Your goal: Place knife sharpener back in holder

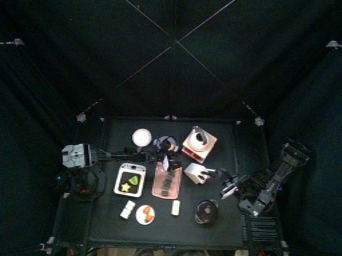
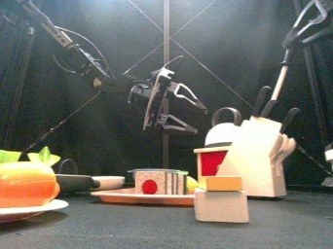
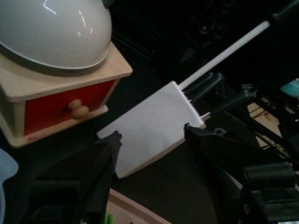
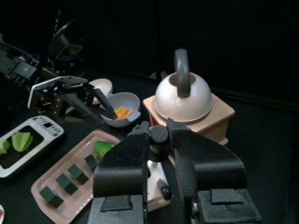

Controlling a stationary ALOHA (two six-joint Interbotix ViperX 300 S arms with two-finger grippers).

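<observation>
The white knife holder (image 2: 255, 156) stands right of the table's middle, with black handles sticking out of its top. The knife sharpener (image 3: 233, 51) is a thin pale rod that slants down to the holder's top (image 3: 152, 131). My right gripper (image 4: 160, 147) is shut on the sharpener's dark handle, up and to the right of the holder (image 4: 156, 187). In the front view the rod (image 2: 279, 83) hangs from the right gripper (image 2: 309, 24) at the upper right. My left gripper (image 2: 166, 112) hovers open and empty above the table's middle, its jaws (image 3: 152, 144) framing the holder from above.
A wooden box with a red drawer and a white kettle (image 4: 187, 92) stands just behind the holder. A pink tray with green pieces (image 4: 82, 166), a bowl of orange food (image 4: 117, 109) and a plate with an orange (image 2: 26, 185) lie to the left. Small blocks (image 2: 221, 195) sit in front.
</observation>
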